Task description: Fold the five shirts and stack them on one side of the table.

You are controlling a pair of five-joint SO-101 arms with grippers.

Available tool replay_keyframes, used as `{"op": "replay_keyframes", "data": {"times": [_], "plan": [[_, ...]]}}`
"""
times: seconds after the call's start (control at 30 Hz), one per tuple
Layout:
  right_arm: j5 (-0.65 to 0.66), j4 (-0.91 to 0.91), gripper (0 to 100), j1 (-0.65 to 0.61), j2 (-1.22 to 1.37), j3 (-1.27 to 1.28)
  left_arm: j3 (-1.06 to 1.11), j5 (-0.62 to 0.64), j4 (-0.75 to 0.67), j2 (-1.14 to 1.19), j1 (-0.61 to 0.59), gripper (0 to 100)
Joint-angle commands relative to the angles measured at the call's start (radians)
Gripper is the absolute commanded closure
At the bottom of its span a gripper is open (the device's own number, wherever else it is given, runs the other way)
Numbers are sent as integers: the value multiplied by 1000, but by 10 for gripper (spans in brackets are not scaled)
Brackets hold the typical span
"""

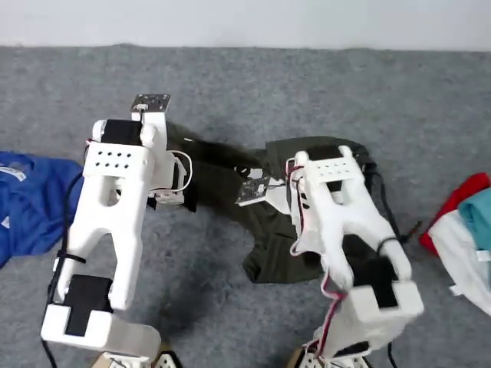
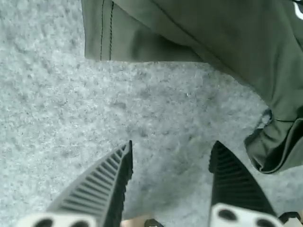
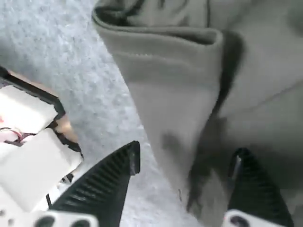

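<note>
So the olive shirt [image 1: 272, 245] is sitting dead centre of the grey table [image 1: 383, 84], all bunched up and nowhere near folded. There's a blue shirt [image 1: 31, 203] out at 9 o'clock and a red/teal/white pile [image 1: 468, 230] at 3 o'clock.

The left gripper [image 2: 173, 151] is partly open with nothing in it, hanging over bare table, and the olive shirt's [image 2: 199, 33] hemmed edge is a bit beyond its tips. The right gripper [image 3: 188, 153] is spread open too, empty, hovering right over a doubled-over flap of the olive shirt [image 3: 180, 94].

Stuff I'd worry about:
- If the left one closes where it is, it grabs air, or pinches the fuzzy table cover.
- The right one is over stacked layers, so a pinch there could catch more than one ply and drag the whole lump instead of opening it out.
- Both arms are crowded around the same shirt, so a bump looks possible.

Writing: nothing I can read. There's a small white mark on the blue shirt, too tiny to make out.
</note>
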Motion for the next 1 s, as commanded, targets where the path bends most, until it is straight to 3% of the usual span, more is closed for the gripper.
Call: {"op": "replay_keyframes", "data": {"times": [0.0,0.2,0.33,0.6,0.77,0.97], "plan": [[-11,1,715,-7,124,-138,-2,-6,31,-40,2,746],[-46,41,931,-5,295,-313,-2,-5,31,-40,2,746],[-46,47,980,5,323,-344,-2,-5,31,-40,2,746],[84,170,988,70,311,-344,-2,-8,31,-40,2,746],[173,171,988,222,206,-319,-2,-9,31,-40,2,746],[321,171,988,309,-7,-8,-2,-9,29,-38,6,746]]}}
